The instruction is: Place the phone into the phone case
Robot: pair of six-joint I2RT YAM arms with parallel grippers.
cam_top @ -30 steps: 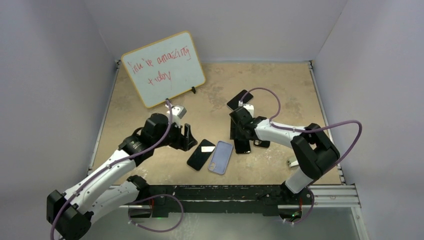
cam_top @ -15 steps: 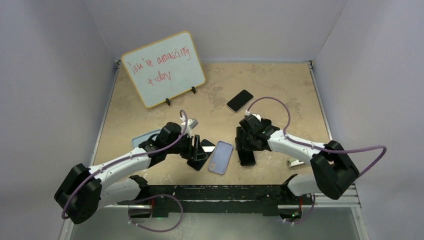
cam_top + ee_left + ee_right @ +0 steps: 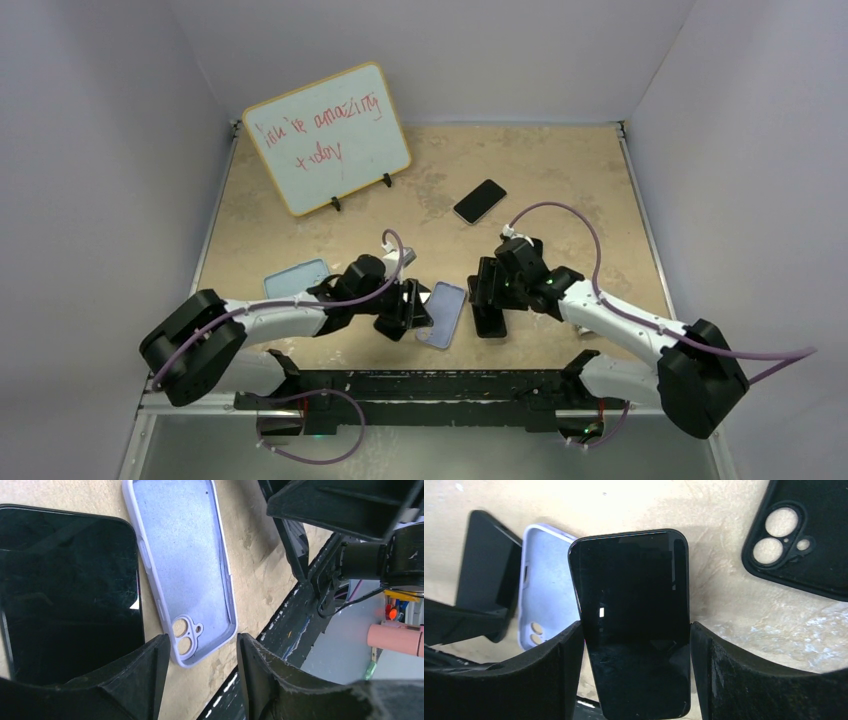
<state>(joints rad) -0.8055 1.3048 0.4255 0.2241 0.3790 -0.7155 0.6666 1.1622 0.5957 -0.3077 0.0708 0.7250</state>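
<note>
A lavender phone case (image 3: 443,313) (image 3: 182,565) lies inside-up near the table's front edge. A black phone (image 3: 393,322) (image 3: 65,590) lies flat just left of it. My left gripper (image 3: 408,308) (image 3: 202,642) hovers low and open, its fingers straddling the case's camera-hole corner and holding nothing. My right gripper (image 3: 488,295) (image 3: 636,630) is shut on a second black phone (image 3: 489,320) (image 3: 634,615), gripped by its long edges, screen up, just right of the case.
A black case (image 3: 804,540) lies on the table to the right of the held phone. Another black phone (image 3: 480,201) lies farther back, a light blue case (image 3: 297,278) sits left, and a whiteboard (image 3: 328,137) stands at the back left. The black front rail (image 3: 450,385) runs close by.
Both arms swung toward the front centre. The left gripper came down over the lavender case's corner and narrowed. The right gripper carried its black phone forward to the case's right side.
</note>
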